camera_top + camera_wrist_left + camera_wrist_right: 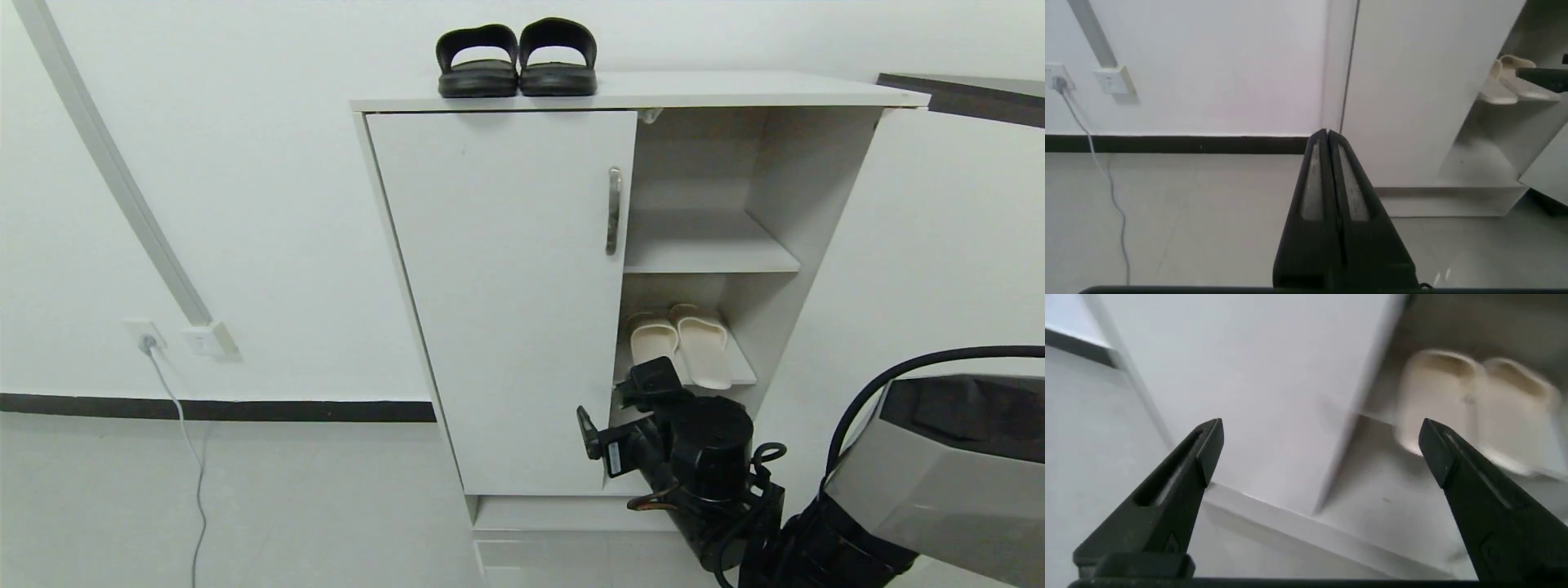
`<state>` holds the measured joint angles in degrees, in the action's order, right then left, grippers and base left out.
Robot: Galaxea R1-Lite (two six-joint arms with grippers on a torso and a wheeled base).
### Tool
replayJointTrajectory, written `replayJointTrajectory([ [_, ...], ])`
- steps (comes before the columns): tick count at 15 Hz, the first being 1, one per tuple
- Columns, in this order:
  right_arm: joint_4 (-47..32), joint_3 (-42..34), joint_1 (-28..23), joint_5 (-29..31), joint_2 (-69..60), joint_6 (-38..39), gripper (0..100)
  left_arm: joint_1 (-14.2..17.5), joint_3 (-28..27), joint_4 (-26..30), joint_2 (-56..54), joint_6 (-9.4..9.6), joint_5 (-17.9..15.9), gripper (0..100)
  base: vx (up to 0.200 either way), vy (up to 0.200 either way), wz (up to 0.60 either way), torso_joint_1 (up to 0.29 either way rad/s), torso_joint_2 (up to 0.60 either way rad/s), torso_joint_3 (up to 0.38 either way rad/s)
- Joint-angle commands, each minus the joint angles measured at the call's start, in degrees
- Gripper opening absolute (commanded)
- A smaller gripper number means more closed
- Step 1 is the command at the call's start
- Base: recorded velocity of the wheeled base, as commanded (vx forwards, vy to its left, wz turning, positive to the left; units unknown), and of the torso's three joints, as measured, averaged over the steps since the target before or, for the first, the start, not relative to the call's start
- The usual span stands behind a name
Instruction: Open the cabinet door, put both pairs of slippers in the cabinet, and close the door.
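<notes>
Low in the centre of the head view, the right gripper (622, 408) hangs in front of the bottom of the cabinet (735, 88), just before the lower edge of the closed door (506, 302). Its jaws stand wide apart and hold nothing. In the right wrist view the right gripper (1320, 433) frames that door's edge (1274, 376), with the cream slippers (1478, 408) blurred behind it.

In the left wrist view the left gripper (1327, 143) is low over the floor (1192, 220), its jaws pressed together with nothing between them. The cabinet lies beyond it at the upper right of that frame.

The cream slippers (682, 343) lie side by side on the lower shelf (743, 371) in the open right half of the cabinet, right of centre in the head view. Above them is a second shelf (710, 253). The open door (922, 245) is swung out towards the right edge of the frame. The closed door has an upright metal handle (613, 211) at its right edge.

The black slippers (517, 59) sit as a pair on the cabinet's top, at the top centre of the frame, above the closed door.

On the wall at the left, a socket (145, 337) has a cable (192, 457) hanging from it to the floor.
</notes>
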<state>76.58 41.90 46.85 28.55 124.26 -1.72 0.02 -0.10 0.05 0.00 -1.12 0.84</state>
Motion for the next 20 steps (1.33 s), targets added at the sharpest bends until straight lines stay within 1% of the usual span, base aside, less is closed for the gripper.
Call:
replayJointTrajectory([
  [1, 0.2, -0.4, -0.1, -0.3, 0.5, 0.0, 100, 0.1, 0.0, 0.0, 0.1, -0.02, 0.0, 0, 0.0, 0.2, 0.0, -0.002, 0.0, -0.002],
  [5, 2.7, -1.6, -0.1, -1.8, 0.8, -0.1, 100, 0.1, 0.0, 0.0, 0.1, -0.11, 0.0, 0, 0.0, 0.2, 0.0, 0.001, 0.0, 0.001],
  [11, 5.1, -3.1, -1.0, -2.7, 0.8, -0.1, 100, 0.0, 0.0, 0.0, 0.1, 0.07, -0.1, 0, 0.0, 0.0, 0.0, 0.0, 0.0, 0.0],
  [20, 6.0, -3.5, -1.1, -2.8, 0.8, -0.2, 100, 0.1, 0.0, 0.0, 0.1, 0.15, -0.1, 0, 0.0, 0.0, 0.0, 0.0, 0.0, 0.0],
])
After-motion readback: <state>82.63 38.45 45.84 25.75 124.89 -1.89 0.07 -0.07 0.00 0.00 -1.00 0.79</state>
